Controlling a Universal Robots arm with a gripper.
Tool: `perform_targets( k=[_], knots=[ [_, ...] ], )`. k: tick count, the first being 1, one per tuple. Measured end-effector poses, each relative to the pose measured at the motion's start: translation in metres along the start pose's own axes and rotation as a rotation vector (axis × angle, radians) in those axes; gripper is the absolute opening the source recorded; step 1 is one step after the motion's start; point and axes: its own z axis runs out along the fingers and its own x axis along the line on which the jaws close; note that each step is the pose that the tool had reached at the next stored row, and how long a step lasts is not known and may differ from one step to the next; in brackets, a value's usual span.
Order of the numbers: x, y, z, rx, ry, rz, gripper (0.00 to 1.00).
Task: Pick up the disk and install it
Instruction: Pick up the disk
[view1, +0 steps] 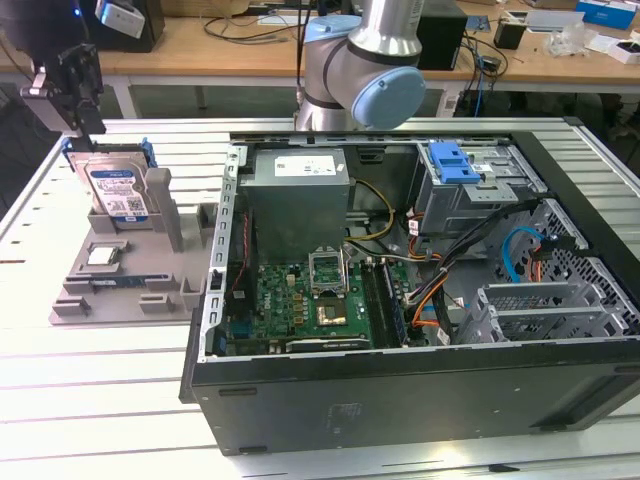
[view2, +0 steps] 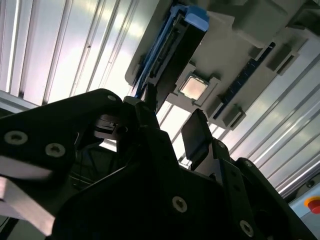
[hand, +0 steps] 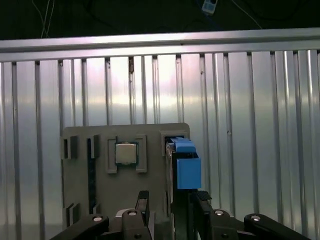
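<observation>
**Gripper** (hand: 172, 204): mine, empty. Fingers (hand: 143, 201) are spread and pinch nothing. In the exterior view I hang just above the disk, apart from it.

**Disk** (view1: 117, 190): stands on edge, leaning back, in the grey holder (view1: 170, 215) directly under my fingertips. In the first wrist view it lies edge-on along the gap between my fingers, one finger to each flat face. Its blue rail (hand: 186, 167) shows just ahead of my fingertips.

**Chip** (hand: 125, 153): seated in the same holder, off to the outer side of one finger and clear of the gap.

**Case** (view1: 400, 300): open, well away from my fingers, with a blue caddy (view1: 452, 160) on its drive cage.

**Hazards, as I judge them:**
- The disk leans while my fingers point down, so a fingertip could land on its top edge instead of passing a face.
- A grip that catches only the plastic rail could slip or twist the disk.
- A tight slot could let the holder lift along with the disk.
- A sideways drift could put a finger on the chip.
</observation>
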Motion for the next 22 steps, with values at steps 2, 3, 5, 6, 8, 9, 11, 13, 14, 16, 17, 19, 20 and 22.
perform_targets(
  k=[2,3,5,6,8,9,11,13,14,16,17,19,20,22],
  knots=[
    [-0.0023,0.0024,0.0033,0.0003,0.0003,-0.026,0.48],
    [-0.0050,0.0030,0.0042,0.0003,0.0000,-0.030,0.48],
    [-0.0096,0.0039,0.0056,0.0005,-0.0008,-0.031,0.48],
    [-0.0116,0.0049,0.0069,0.0007,-0.0011,-0.031,0.48],
    [-0.0125,0.0085,0.0102,0.0004,-0.0009,-0.033,0.48],
    [-0.0125,0.0098,0.0134,0.0007,-0.0009,-0.036,0.48],
    [-0.0125,0.0097,0.0173,0.0007,-0.0006,-0.043,0.48],
    [-0.0126,0.0096,0.0214,0.0006,-0.0004,-0.051,0.48],
    [-0.0126,0.0095,0.0245,0.0009,-0.0001,-0.056,0.48],
    [-0.0127,0.0093,0.0293,0.0010,0.0001,-0.065,0.48],
    [-0.0128,0.0092,0.0326,0.0011,0.0002,-0.070,0.48],
    [-0.0129,0.0091,0.0395,0.0010,0.0003,-0.071,0.48],
    [-0.0130,0.0089,0.0436,0.0011,0.0003,-0.071,0.48],
    [-0.0130,0.0088,0.0478,0.0010,0.0004,-0.071,0.48]
  ],
)
